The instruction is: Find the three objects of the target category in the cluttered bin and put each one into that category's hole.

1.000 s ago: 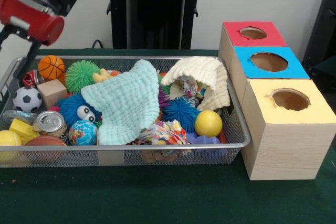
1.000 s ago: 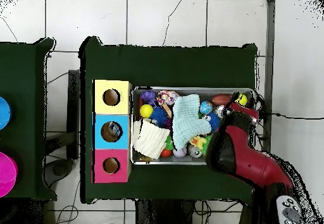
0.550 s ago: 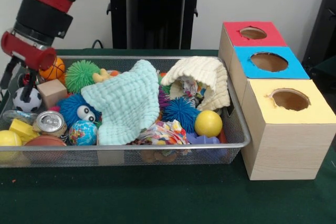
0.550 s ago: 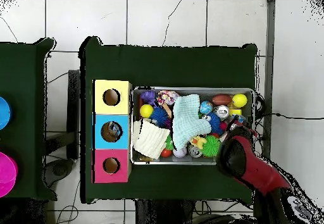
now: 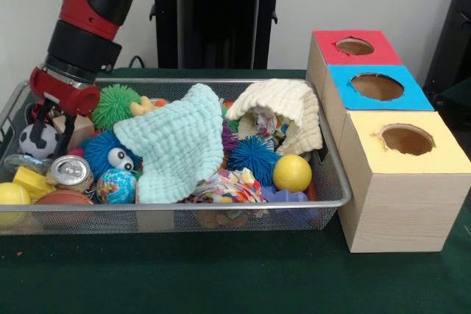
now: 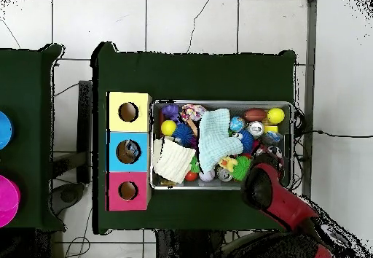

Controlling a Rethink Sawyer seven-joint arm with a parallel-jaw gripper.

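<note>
Balls and other toys are filling the wire mesh bin (image 5: 221,205) on the green table (image 5: 221,277). Going from the left in the front view, a yellow ball (image 5: 11,198) is sitting in the near left corner, touching a yellow block (image 5: 32,180), with a brown football-shaped ball (image 5: 62,202) just beside them against the front wall. Behind these a soccer ball (image 5: 37,140) is lying near the left wall. The gripper (image 5: 57,134) is reaching down into the bin between the soccer ball and a wooden cube (image 5: 82,129), its dark fingers (image 5: 66,136) spread wide with nothing visibly between them. A silver can (image 5: 71,172) is lying just below it, beside a globe ball (image 5: 116,186) and a blue fuzzy ball with googly eyes (image 5: 110,152). A green spiky ball (image 5: 116,105) is resting behind, near the back wall. A pale teal cloth (image 5: 176,145) is draping over the middle of the pile, and a cream cloth (image 5: 287,112) is arching over more toys to its right. Between them a blue spiky ball (image 5: 254,158) is touching a second, smaller yellow ball (image 5: 292,173); a patterned fabric piece (image 5: 224,185) is lying in front. To the right of the bin, three boxes are standing in a row: yellow-topped box (image 5: 401,182) nearest, blue-topped box (image 5: 375,87) in the middle, red-topped box (image 5: 355,47) farthest, each with a round hole. In the overhead view the red arm (image 6: 280,204) is covering the bin's lower right corner.
</note>
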